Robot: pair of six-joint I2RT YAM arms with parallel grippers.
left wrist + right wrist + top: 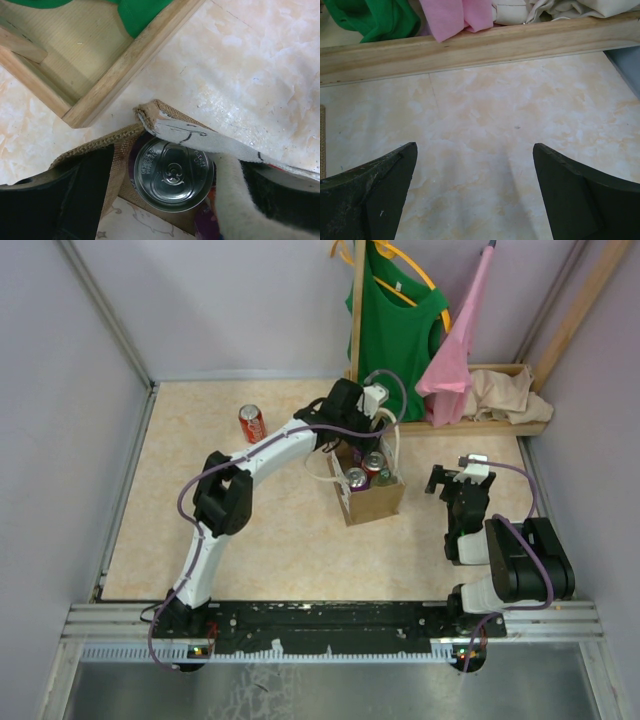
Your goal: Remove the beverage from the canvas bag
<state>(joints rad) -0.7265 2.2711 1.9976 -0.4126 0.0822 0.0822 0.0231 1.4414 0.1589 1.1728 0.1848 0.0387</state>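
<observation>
Looking from above, the canvas bag [375, 502] stands on the tabletop [200, 440] with several cans inside. The left end effector [352, 447] is low over the bag's far side, the right end effector [452, 483] hangs to the bag's right, and a red can [251, 423] is to its far left. The left wrist view shows a silver-topped beverage can [172, 172] in a corner of the bag between the spread-apart fingers [65, 200], with a white rope handle [235, 200] beside it; the right wrist view shows that end effector's fingers also apart, holding nothing, above the tabletop near a wooden frame [470, 50].
</observation>
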